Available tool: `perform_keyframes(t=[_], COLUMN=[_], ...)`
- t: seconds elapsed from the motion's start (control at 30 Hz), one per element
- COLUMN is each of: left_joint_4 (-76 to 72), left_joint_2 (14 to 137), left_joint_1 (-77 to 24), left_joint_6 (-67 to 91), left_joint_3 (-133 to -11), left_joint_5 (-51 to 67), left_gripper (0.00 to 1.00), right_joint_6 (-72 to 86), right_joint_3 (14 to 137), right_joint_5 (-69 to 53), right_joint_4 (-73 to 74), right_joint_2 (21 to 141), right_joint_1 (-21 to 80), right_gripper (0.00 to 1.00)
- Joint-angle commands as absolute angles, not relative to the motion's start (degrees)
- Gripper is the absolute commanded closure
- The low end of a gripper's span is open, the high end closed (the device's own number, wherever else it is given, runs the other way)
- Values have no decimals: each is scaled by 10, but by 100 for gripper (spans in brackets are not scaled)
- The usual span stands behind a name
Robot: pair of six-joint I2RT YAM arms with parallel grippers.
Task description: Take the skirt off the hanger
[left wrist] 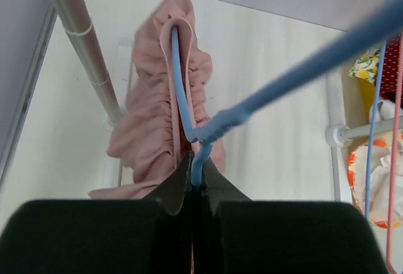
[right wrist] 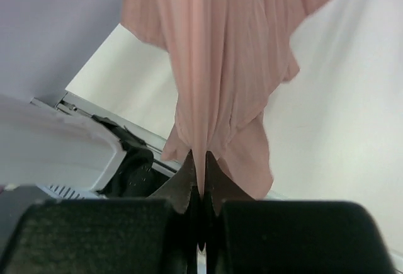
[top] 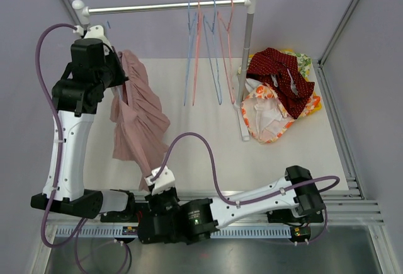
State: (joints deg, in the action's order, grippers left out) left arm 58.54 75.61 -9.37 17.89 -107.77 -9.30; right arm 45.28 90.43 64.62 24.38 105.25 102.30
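Observation:
A dusty pink skirt [top: 140,119] hangs on a blue hanger [left wrist: 182,107] at the left of the table. My left gripper [top: 112,67] is shut on the blue hanger's neck [left wrist: 200,160], holding it up below the rail; the skirt's gathered waistband [left wrist: 157,116] is still threaded over one hanger arm. My right gripper [top: 154,181] is shut on the skirt's lower hem [right wrist: 200,154] near the table's front edge, and the cloth stretches between the two grippers. The right wrist view shows the skirt [right wrist: 220,47] spreading above the jaws.
A clothes rail [top: 167,6] spans the back, with several empty blue and pink hangers [top: 208,47] hanging from it. Its post [top: 244,60] stands mid-right. A heap of clothes [top: 280,94], red dotted and orange-trimmed, lies at the right.

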Motion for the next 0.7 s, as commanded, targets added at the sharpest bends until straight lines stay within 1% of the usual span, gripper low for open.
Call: perform_keyframes(t=[0.0,0.03,0.07,0.13,0.17,0.27,0.33,0.37,0.4,0.5,0.6,0.67], left_joint_4=[187,188,187,188,188,185,193,202,212,222,213,229], left_joint_2=[740,744,751,771,777,801,829,842,852,867,874,883], left_joint_1=[-80,-80,-80,-80,-80,-80,-80,-80,-79,-79,-79,-71], left_joint_6=[152,154,151,150,149,146,139,140,140,141,134,141], left_joint_3=[-1082,-1085,-1093,-1105,-1118,-1136,-1181,-1181,-1212,-1223,-1227,-1253], left_joint_5=[-228,-235,-253,-268,-272,-292,-299,-304,-306,-302,-315,-315], left_gripper=[100,100,100,100,100,100,100,100,100,100,100,100], right_joint_6=[517,569,588,641,651,684,722,722,729,764,766,773], right_joint_3=[1002,1033,1089,1139,1175,1219,1231,1227,1220,1201,1216,1216], right_joint_5=[675,684,689,697,699,700,702,701,694,675,679,676], right_joint_4=[567,663,703,804,825,891,931,931,931,932,932,933], right_joint_2=[1076,1096,1106,1134,1139,1159,1171,1172,1171,1178,1190,1193], right_joint_1=[1144,1150,1156,1173,1179,1202,1220,1225,1229,1230,1237,1239], right_gripper=[100,100,100,100,100,100,100,100,100,100,100,100])
